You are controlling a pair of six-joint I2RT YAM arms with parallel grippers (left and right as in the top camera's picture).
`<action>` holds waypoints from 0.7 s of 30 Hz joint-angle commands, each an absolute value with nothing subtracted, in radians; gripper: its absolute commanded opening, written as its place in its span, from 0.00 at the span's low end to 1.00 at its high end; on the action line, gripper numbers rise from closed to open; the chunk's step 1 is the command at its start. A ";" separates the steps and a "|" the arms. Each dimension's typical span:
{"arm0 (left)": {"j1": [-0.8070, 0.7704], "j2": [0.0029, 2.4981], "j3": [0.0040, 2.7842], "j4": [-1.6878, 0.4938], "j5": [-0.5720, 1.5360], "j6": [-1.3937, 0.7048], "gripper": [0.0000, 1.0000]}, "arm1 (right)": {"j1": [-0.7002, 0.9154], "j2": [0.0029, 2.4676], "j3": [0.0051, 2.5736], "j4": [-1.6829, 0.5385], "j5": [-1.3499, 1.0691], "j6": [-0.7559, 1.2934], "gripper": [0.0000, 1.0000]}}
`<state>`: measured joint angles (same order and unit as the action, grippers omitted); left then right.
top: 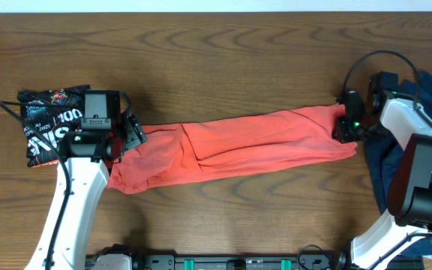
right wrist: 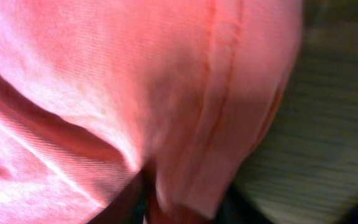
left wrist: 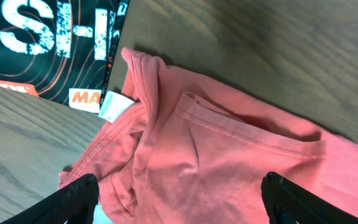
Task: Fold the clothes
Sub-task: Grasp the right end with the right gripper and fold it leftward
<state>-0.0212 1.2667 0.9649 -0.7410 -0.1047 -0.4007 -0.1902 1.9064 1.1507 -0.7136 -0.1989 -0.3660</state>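
Note:
A coral-red shirt lies stretched in a long band across the wooden table. My left gripper is at its left end. In the left wrist view the fingers are wide open over the collar end of the shirt, near a white neck label. My right gripper is at the shirt's right end. In the right wrist view its fingers are closing on a fold of the shirt, which fills most of that view.
A black printed garment lies folded at the table's left edge, touching the shirt's collar end; it also shows in the left wrist view. A pile of dark blue clothes lies at the right edge, behind the right arm.

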 commanded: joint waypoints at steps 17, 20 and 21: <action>-0.011 1.259 0.979 -0.836 -0.117 -0.418 0.86 | -0.165 1.904 1.375 -0.896 0.194 -0.039 0.01; 0.000 1.259 0.979 -0.837 -0.116 -0.422 0.88 | -0.149 1.904 1.472 -0.987 0.110 -0.043 0.01; 0.004 1.259 0.979 -0.836 -0.115 -0.426 0.89 | -0.138 1.904 1.500 -1.024 0.081 -0.050 0.01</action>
